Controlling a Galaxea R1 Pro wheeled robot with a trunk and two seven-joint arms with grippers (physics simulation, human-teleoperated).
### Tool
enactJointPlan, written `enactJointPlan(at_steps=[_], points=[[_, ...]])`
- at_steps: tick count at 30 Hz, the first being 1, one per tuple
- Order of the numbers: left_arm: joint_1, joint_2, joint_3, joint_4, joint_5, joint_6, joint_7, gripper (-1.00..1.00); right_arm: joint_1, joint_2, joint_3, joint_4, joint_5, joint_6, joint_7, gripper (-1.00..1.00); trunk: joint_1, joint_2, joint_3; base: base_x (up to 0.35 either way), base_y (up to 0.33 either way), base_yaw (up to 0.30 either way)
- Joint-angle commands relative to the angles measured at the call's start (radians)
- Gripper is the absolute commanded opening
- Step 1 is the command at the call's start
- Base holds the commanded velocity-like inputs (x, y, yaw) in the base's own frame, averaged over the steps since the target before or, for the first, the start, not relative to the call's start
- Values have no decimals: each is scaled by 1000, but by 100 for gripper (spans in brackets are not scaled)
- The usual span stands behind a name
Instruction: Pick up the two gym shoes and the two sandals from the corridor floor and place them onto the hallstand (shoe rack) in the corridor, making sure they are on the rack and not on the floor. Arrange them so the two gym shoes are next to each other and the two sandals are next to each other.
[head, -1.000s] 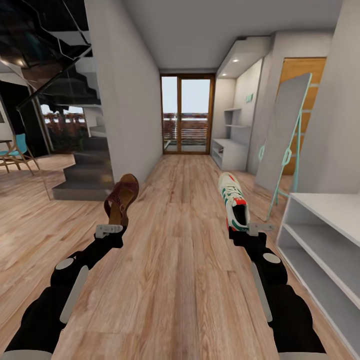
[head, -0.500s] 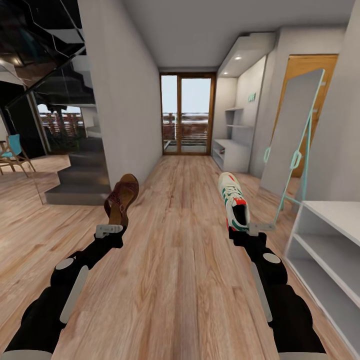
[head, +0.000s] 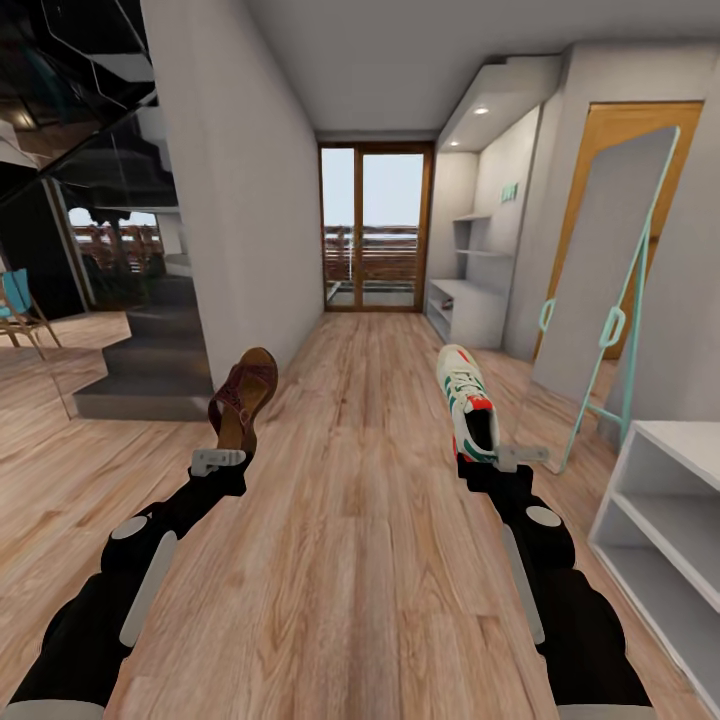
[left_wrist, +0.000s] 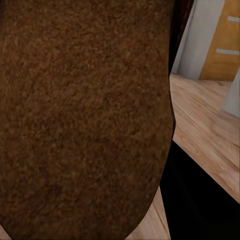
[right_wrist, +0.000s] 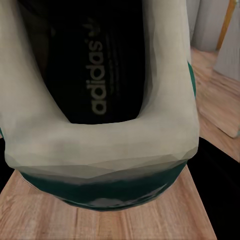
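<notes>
Corridor floor (head: 360, 560) runs ahead toward the hallstand (head: 470, 305). Left gripper (head: 222, 458) has its fingers clamped on a sandal (head: 243, 398); right gripper (head: 497, 456), seemingly likewise, grips a gym shoe (head: 466, 402) heel-down.

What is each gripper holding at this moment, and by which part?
The left gripper holds a sandal by its heel end. The right gripper holds a gym shoe by its heel, toe pointing away.
</notes>
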Motion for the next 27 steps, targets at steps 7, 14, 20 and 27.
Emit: enactJointPlan(at_steps=[7, 14, 20, 27], points=[[-1, 0, 1, -1, 10, 9, -2, -100, -1, 1, -1, -1, 8, 6, 1, -100, 0, 0, -1, 344, 0, 0], [-1, 0, 1, -1, 10, 9, -2, -100, -1, 1, -1, -1, 8, 7, 1, -100, 0, 0, -1, 344, 0, 0], [-1, 0, 1, -1, 10, 9, -2, -100, -1, 1, -1, -1, 8, 6, 1, -100, 0, 0, -1, 344, 0, 0], [-1, 0, 1, -1, 9, 9, -2, -100, -1, 1, -1, -1, 8, 7, 1, -100, 0, 0, -1, 344, 0, 0]])
